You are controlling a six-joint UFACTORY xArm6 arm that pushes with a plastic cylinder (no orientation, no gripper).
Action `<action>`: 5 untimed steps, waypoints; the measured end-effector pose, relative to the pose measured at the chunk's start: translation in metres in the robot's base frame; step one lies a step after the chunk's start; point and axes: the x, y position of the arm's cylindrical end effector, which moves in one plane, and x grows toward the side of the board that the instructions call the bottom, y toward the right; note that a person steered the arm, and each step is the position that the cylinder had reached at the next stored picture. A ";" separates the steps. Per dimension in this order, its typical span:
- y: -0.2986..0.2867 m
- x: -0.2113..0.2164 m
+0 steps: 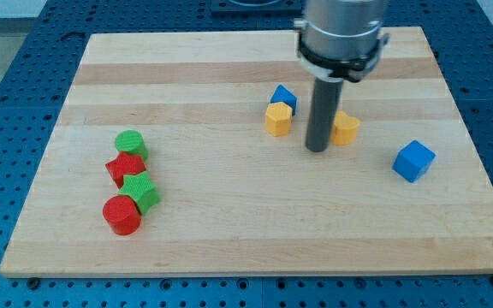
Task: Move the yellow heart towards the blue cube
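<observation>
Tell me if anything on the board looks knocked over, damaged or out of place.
Nothing stands out. My tip sits just left of the yellow heart, partly hiding it; the blue cube lies to the view's right. All blocks rest flat on the wooden board.

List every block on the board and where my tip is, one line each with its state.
my tip: down on the board, just left of the yellow heart
yellow heart: partly hidden behind the rod
blue cube: alone, right of the heart
blue block: touching yellow block
green cylinder, red star, green block, red cylinder: clustered left
</observation>
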 end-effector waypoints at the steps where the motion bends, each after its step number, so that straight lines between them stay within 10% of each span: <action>1: -0.010 -0.015; 5: 0.100 -0.035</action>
